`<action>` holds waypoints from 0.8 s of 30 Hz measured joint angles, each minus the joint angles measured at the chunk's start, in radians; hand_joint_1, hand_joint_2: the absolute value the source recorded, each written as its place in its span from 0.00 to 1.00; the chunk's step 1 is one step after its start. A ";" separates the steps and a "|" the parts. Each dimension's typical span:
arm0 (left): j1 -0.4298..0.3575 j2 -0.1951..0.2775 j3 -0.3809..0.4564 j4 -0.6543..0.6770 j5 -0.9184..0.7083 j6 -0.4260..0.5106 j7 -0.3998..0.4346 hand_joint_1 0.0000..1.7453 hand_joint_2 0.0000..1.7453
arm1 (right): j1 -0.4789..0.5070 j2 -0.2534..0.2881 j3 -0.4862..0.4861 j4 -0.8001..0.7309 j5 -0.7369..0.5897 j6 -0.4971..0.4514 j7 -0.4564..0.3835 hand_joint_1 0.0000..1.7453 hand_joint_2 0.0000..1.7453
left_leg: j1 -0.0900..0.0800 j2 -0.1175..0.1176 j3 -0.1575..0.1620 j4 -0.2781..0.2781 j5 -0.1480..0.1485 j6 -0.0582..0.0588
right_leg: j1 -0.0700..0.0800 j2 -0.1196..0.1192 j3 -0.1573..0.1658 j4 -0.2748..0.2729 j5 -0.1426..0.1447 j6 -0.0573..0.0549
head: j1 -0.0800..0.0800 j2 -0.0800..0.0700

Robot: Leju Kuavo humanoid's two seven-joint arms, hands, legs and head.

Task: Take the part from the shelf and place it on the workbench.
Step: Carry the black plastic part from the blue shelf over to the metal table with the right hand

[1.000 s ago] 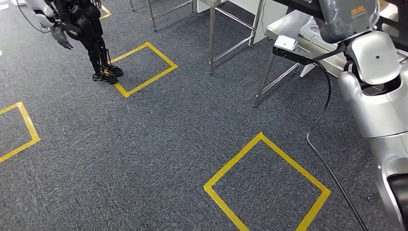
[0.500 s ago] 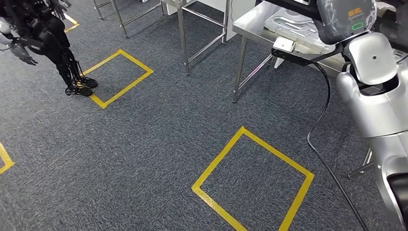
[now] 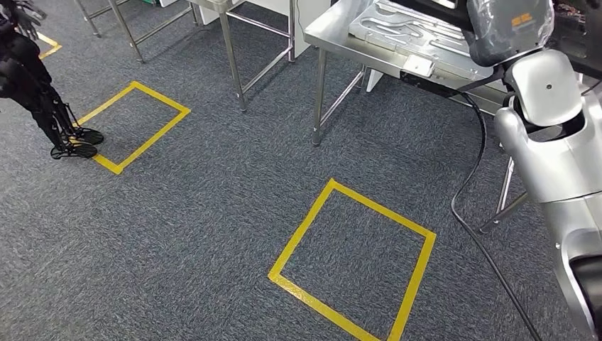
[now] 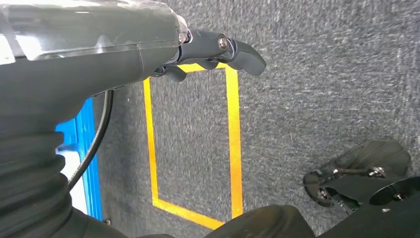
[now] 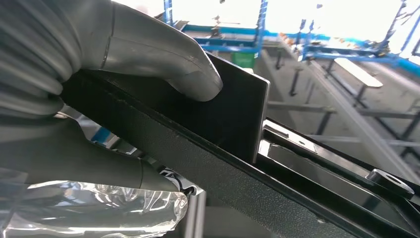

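While the right hand (image 5: 124,99) grips the flat black textured part (image 5: 218,144), its thick grey thumb pressed on the part's smooth dark face, clear crinkled plastic wraps the wrist. The part sits at the upper right of the head view, above the stainless steel counter (image 3: 341,35), which carries a silver moulded tray (image 3: 405,28). An orange label on the back of the right hand is unreadable. The left hand (image 4: 218,49) hangs over grey carpet (image 3: 199,213), dark fingers open, holding nothing. Yellow tape squares (image 3: 351,259) mark the carpet.
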 joint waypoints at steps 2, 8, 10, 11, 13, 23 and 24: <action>0.000 0.001 0.000 0.000 0.000 0.000 0.001 0.00 1.00 | 0.006 0.002 0.001 0.001 0.012 -0.010 0.007 1.00 1.00 | -0.006 0.013 -0.002 0.009 -0.008 -0.008 | 0.007 -0.018 0.030 -0.060 0.011 -0.010 | 0.000 0.000; -0.001 0.003 0.001 0.000 0.000 0.001 0.001 0.00 1.00 | 0.024 0.004 0.001 0.004 0.020 -0.018 0.014 1.00 1.00 | 0.001 -0.023 -0.048 0.126 -0.088 -0.038 | -0.001 0.032 0.024 -0.065 0.020 -0.038 | 0.000 0.000; 0.000 0.002 0.001 0.000 -0.001 0.001 0.001 0.00 1.00 | 0.029 0.005 0.001 0.004 0.019 -0.021 0.015 1.00 1.00 | 0.003 -0.039 -0.106 0.260 -0.145 -0.043 | -0.001 0.050 0.022 -0.065 0.022 -0.041 | 0.000 0.000; 0.001 0.002 0.001 0.000 -0.001 0.001 0.001 0.00 1.00 | 0.033 0.006 0.001 0.004 0.019 -0.022 0.015 1.00 1.00 | 0.004 -0.040 -0.123 0.297 -0.151 -0.043 | -0.001 0.060 0.022 -0.065 0.022 -0.041 | 0.000 0.000; 0.001 0.002 0.001 0.000 -0.001 0.000 0.001 0.00 1.00 | 0.039 0.006 0.001 0.004 0.019 -0.023 0.015 1.00 1.00 | 0.005 -0.045 -0.107 0.259 -0.108 -0.041 | -0.001 0.081 0.023 -0.064 0.023 -0.040 | 0.000 0.000; -0.002 -0.003 0.001 0.000 -0.007 -0.004 -0.003 0.00 1.00 | 0.068 0.006 -0.004 0.004 0.024 -0.032 0.018 1.00 1.00 | 0.012 -0.063 -0.002 0.001 0.002 0.007 | -0.003 0.082 -0.034 0.017 -0.018 0.006 | 0.000 0.000; -0.001 -0.003 0.001 0.000 -0.007 -0.004 -0.003 0.00 1.00 | 0.069 0.006 -0.004 0.004 0.025 -0.033 0.019 1.00 1.00 | 0.010 -0.055 -0.003 -0.001 0.003 0.010 | -0.001 0.062 -0.063 0.080 -0.051 0.008 | 0.000 0.000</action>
